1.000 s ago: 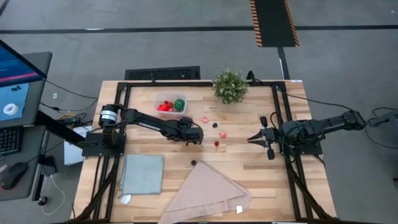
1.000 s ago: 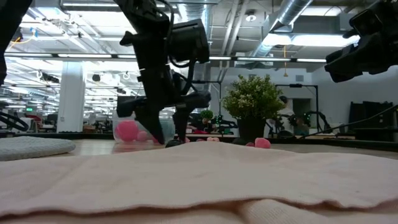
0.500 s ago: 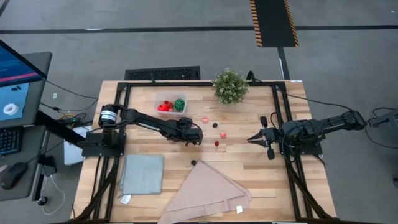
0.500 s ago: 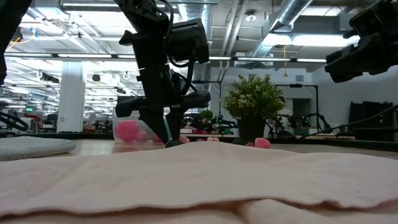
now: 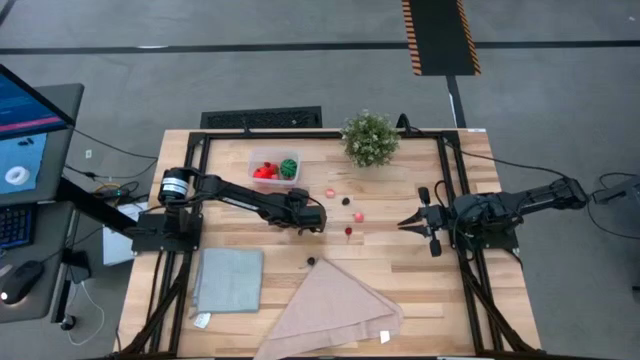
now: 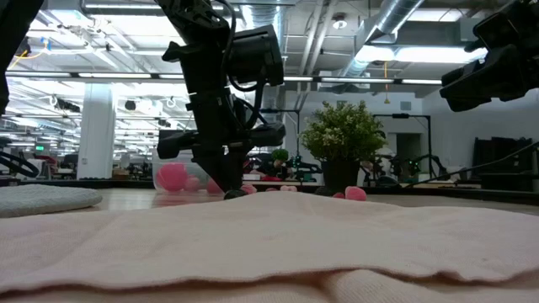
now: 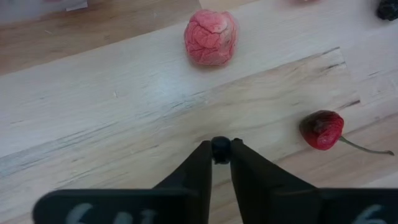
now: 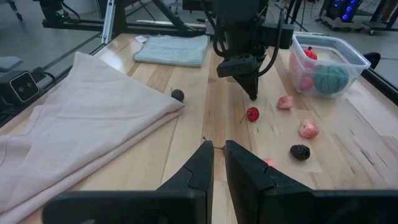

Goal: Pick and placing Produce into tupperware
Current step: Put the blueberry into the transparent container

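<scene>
The clear tupperware (image 5: pixel 273 167) stands toward the table's far left and holds a red and a round green piece. Loose produce lies mid-table: a pink piece (image 5: pixel 330 191), a dark one (image 5: pixel 346 200), a pink one (image 5: pixel 357 215), a red cherry (image 5: pixel 349 232) and a dark one (image 5: pixel 311 262). My left gripper (image 5: pixel 321 219) is low over the wood just left of the cherry (image 7: pixel 321 129), shut on a tiny dark round piece (image 7: pixel 221 148). My right gripper (image 5: pixel 403 222) waits to the right, slightly open, pointing at the produce. My left gripper pinches the tiny dark round piece (image 7: pixel 221 149) between its two fingertips (image 7: pixel 204 160), at their very ends. The fingers come from above, slanting down (image 6: pixel 224 181). The piece is at tabletop level; whether it is off the wood I cannot tell.
A bushy potted plant (image 5: pixel 370 138) stands at the far edge. A grey-blue cloth (image 5: pixel 230 280) lies near left, and a folded beige cloth (image 5: pixel 335 305) covers the near middle. Bare wood shows between the produce and my right gripper.
My left gripper has shut: in the low view its fingertips stood apart a second ago and are now together on the small dark piece at the table. The arm itself has barely shifted. The right arm has kept still.
</scene>
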Motion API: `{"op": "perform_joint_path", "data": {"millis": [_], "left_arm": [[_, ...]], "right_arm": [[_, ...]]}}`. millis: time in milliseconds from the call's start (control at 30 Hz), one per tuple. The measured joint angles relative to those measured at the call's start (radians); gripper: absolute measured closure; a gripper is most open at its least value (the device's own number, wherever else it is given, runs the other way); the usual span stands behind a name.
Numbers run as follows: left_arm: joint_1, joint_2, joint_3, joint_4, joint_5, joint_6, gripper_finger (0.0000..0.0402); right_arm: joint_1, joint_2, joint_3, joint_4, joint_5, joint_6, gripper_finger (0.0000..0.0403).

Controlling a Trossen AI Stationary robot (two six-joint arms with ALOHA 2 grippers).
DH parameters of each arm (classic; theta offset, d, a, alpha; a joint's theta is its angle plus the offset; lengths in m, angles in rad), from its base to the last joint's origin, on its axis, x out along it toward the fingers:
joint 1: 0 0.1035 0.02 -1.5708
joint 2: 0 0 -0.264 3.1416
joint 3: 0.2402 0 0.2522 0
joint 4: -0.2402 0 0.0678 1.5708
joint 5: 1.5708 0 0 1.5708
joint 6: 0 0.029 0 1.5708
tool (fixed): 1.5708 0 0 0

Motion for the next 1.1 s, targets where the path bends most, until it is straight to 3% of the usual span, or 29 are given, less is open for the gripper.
{"op": "perform_joint_path", "data": {"millis": [367,667,1100], "left_arm": [[0.001,0.011,0.011,-0.019,0.003,-0.013,0.0400],[-0.005,0.018,0.059,-0.115,-0.005,-0.017,0.0401],[-0.016,0.018,0.086,-0.119,-0.028,0.020,0.0395]], "right_arm": [[0.000,0.000,0.000,0.000,0.000,0.000,0.0339],[0.000,0.000,0.000,0.000,0.000,0.000,0.0339],[0.000,0.000,0.000,0.000,0.000,0.000,0.0339]]}}
